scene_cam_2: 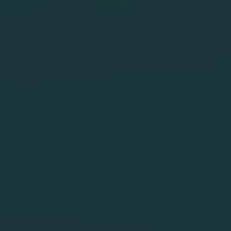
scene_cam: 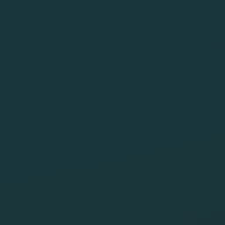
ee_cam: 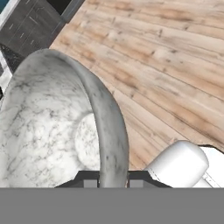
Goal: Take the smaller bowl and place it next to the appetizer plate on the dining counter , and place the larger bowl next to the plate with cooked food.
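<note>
The smaller bowl [ee_cam: 52,127], mottled grey-white like marble, hangs tilted in the hand view with its hollow facing the camera. My gripper [ee_cam: 113,181] is shut on the bowl's rim: the rim's right side runs down between the two dark fingertips [ee_cam: 89,183]. The bowl is carried in the air, with wooden floor far below it. The larger bowl, the appetizer plate, the plate with cooked food and the dining counter are out of view.
Light wooden floor planks [ee_cam: 166,65] spread under the hand. A dark grey panelled surface [ee_cam: 30,22] lies at the upper left of the hand view. In front of both base cameras is a flat dark teal surface [scene_cam: 112,112].
</note>
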